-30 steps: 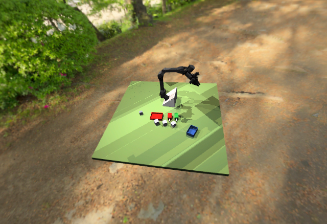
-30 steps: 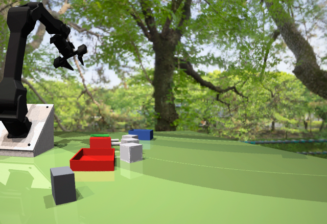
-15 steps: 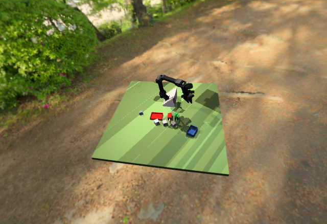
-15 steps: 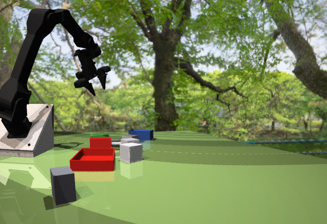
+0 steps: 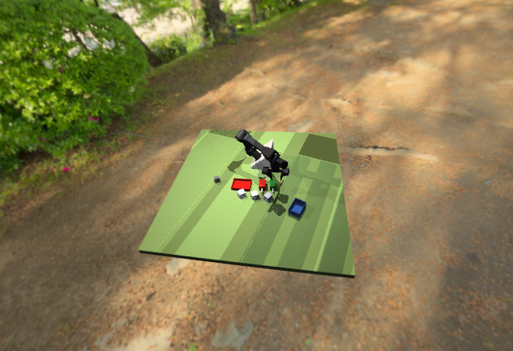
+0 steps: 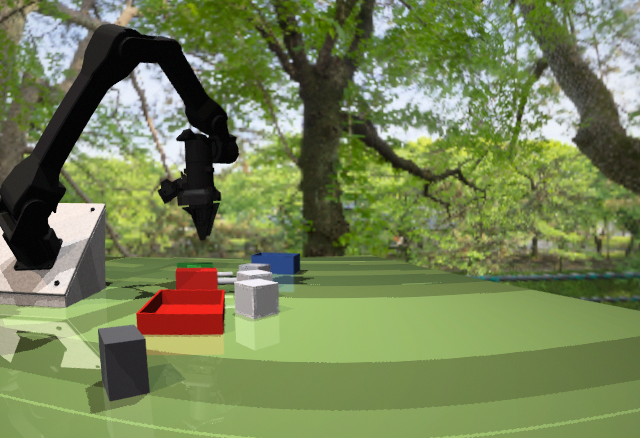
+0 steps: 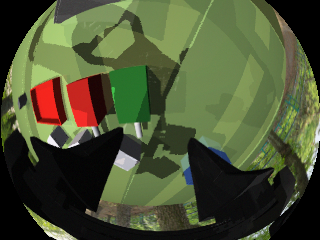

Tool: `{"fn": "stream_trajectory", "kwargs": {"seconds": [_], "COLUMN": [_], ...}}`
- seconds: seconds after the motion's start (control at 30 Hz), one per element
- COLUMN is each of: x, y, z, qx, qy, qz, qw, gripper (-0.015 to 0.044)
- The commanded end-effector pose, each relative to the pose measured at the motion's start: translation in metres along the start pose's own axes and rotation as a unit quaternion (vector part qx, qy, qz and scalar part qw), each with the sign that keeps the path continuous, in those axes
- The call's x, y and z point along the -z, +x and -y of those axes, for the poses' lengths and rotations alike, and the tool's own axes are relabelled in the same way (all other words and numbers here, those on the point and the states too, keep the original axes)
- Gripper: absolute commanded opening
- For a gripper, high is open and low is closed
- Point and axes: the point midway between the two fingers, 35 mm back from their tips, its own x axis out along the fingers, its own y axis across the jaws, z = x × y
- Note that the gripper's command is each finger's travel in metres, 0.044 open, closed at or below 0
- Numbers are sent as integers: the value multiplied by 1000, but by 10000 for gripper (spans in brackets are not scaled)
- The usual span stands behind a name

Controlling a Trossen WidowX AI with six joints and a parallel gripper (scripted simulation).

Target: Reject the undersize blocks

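The gripper (image 5: 276, 176) (image 6: 204, 237) (image 7: 156, 138) hangs above the table (image 5: 199, 231) (image 6: 465, 330) (image 7: 240, 95), fingers parted with nothing between them (its tips point straight down). Below it and near, not touching, lies the green GO gauge (image 5: 272, 184) (image 6: 194, 265) (image 7: 131, 95), its pale pin toward the row of three steel blocks (image 5: 254, 195) (image 6: 256, 299) (image 7: 128, 152). Just beside the gauge sits a red gauge (image 5: 262, 183) (image 6: 196, 278) (image 7: 86, 101); beyond that, farther from the gripper, is the red reject tray (image 5: 241, 184) (image 6: 180, 324) (image 7: 47, 101), holding no block. A dark block (image 5: 216, 179) (image 6: 124, 363) (image 7: 22, 100) stands farther still, while a blue bin (image 5: 297, 207) (image 6: 281, 263) (image 7: 223, 156) lies on the gripper's other side.
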Motion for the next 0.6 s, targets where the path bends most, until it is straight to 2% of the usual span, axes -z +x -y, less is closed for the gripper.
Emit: {"fn": "stream_trajectory", "kwargs": {"seconds": [0.0,0.57], "x": [-3,-1], "y": [28,39], "z": [-33,-30], "qx": [-41,-42], "qy": [-111,-111], "qz": [50,49], "qw": [992,992], "gripper": [300,300]}}
